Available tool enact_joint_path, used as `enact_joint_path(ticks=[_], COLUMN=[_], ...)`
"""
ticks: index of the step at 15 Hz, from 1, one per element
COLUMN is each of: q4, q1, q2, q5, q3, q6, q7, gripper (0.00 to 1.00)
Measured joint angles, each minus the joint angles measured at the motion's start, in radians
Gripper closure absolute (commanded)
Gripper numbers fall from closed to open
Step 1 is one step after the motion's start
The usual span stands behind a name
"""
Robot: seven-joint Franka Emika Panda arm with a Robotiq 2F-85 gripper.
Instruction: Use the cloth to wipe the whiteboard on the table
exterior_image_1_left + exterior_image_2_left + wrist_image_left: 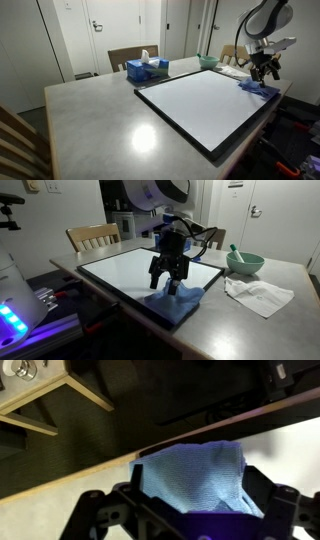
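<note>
Cloth (178, 308) lies crumpled, axis unclear, on whiteboard (125, 265) corner; gripper (168, 283) spread just above it.

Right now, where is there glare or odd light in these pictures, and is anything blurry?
In an exterior view, a bright reflection glares off the table beside the whiteboard; in an exterior view, a blue-violet glow comes from a device at lower left; in the wrist view the cloth is brightly lit against dark surroundings, the gripper dim and soft.
</note>
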State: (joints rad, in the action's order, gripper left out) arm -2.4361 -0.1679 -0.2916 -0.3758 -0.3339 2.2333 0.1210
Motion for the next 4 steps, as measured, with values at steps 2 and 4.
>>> enact_joint_path(ticks=[2, 4], q4=[-0.012, -0.032], q1=[0.001, 0.003], q2=[0.036, 0.076], q5=[0.0, -0.018], q3=[0.001, 0.003], q6=[-0.017, -0.018], q7=[0.028, 0.057], gripper=[0.0, 0.0])
